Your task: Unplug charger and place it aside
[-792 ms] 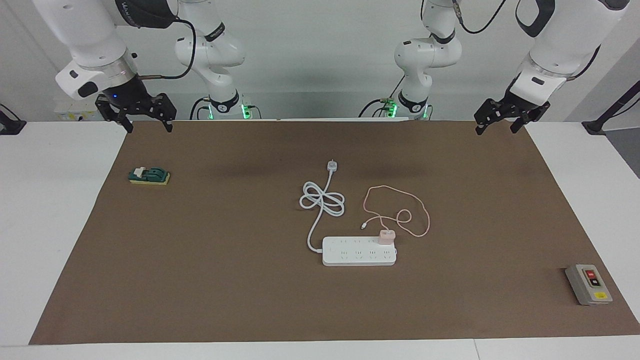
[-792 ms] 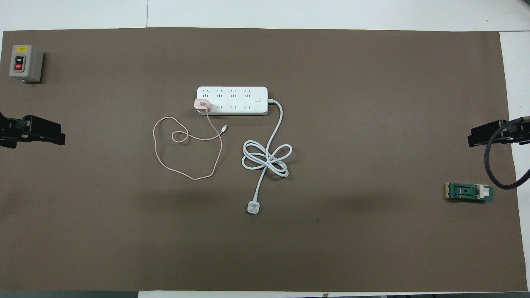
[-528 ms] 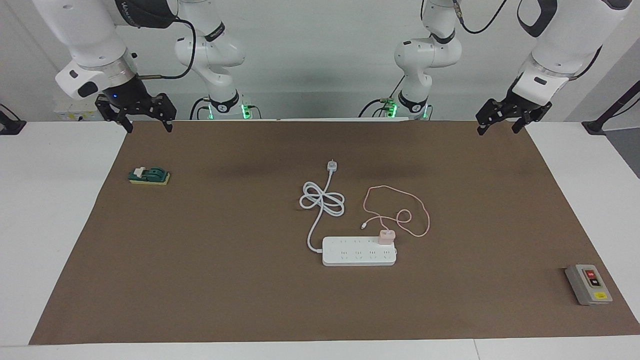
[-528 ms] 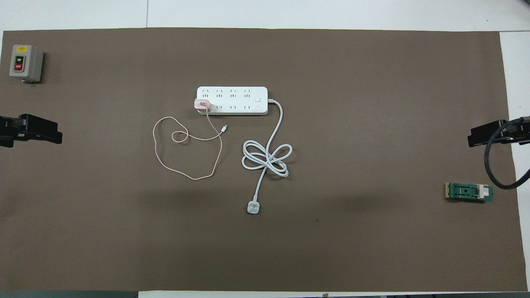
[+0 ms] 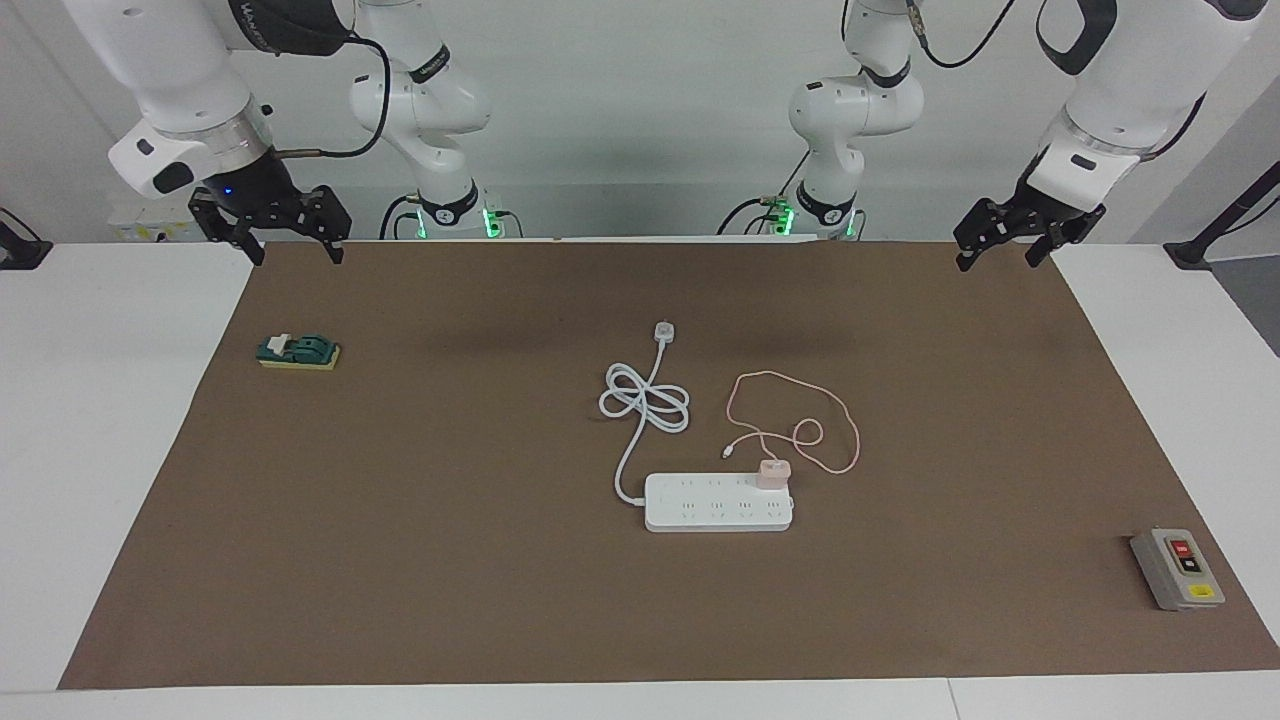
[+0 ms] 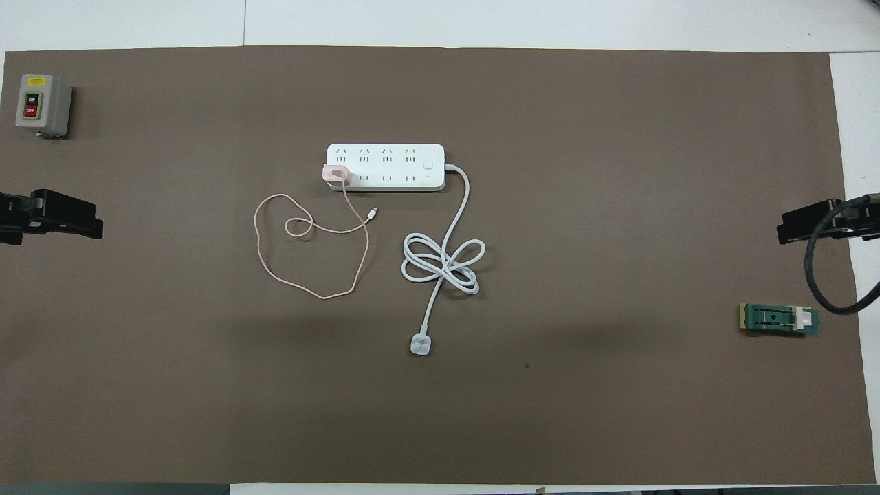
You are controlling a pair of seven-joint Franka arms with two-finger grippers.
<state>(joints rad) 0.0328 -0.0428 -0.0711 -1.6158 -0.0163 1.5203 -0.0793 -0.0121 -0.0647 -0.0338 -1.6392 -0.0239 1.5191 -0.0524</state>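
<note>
The charger [image 5: 774, 473] sat plugged into the power strip [image 5: 718, 502], at its end toward the left arm. Both arms waited: the left gripper [image 5: 1003, 248] and right gripper [image 5: 296, 246] hung with fingers apart over the mat's two ends.

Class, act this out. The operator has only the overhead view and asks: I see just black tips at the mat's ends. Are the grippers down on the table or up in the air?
Observer: Up. The left gripper hangs clear above the mat, at the left arm's end.
Operator: Open or shut?
Observer: Open. The right gripper is open too. Both are empty.
Operator: Is the charger seated?
Observer: The charger stands upright in the power strip, plugged in.
</note>
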